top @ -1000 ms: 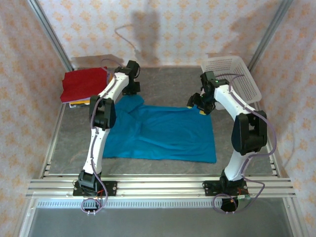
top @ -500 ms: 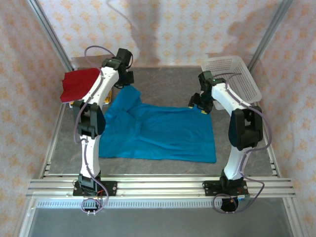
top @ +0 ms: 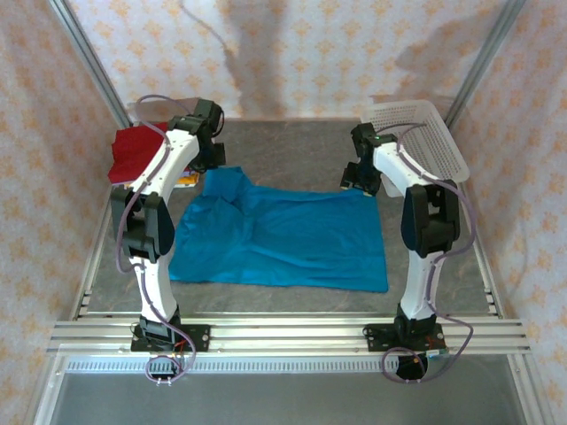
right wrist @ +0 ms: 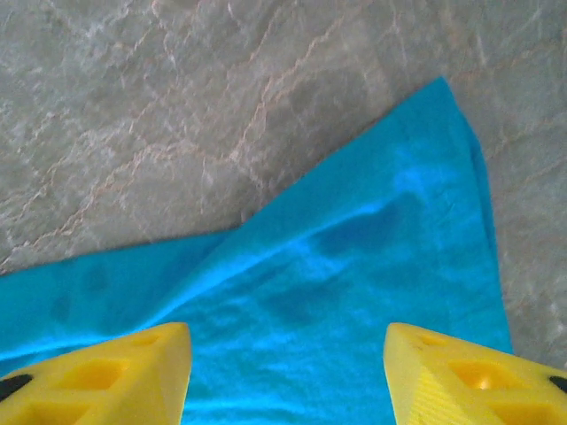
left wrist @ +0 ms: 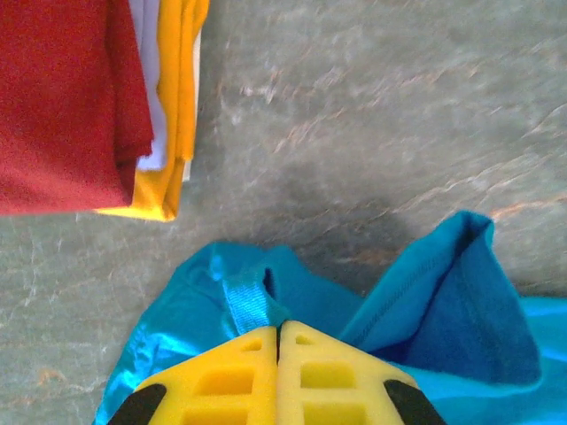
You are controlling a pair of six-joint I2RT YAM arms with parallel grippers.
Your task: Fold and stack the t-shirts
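Teal shirt (top: 283, 239) lies flat, long axis left–right, straight edge rightward. The left gripper (left wrist: 277, 332) pinches its far-left corner, and the right gripper (right wrist: 288, 341) has its jaws wide.

Robot test cell, lab-style rig

A left arm (top: 164, 173) and a right arm (top: 430, 221), both white, stand bolted to aluminium rails (top: 292, 332) along the near edge of a grey stone-look tabletop (top: 292, 146). Bare metal posts (top: 89, 62) mark the corners. Flat walls (top: 301, 53) with a repeating pattern box the table in on three sides. A loose cable (top: 158, 96) loops off the left arm. A white plastic basket (top: 425, 133) sits far right.
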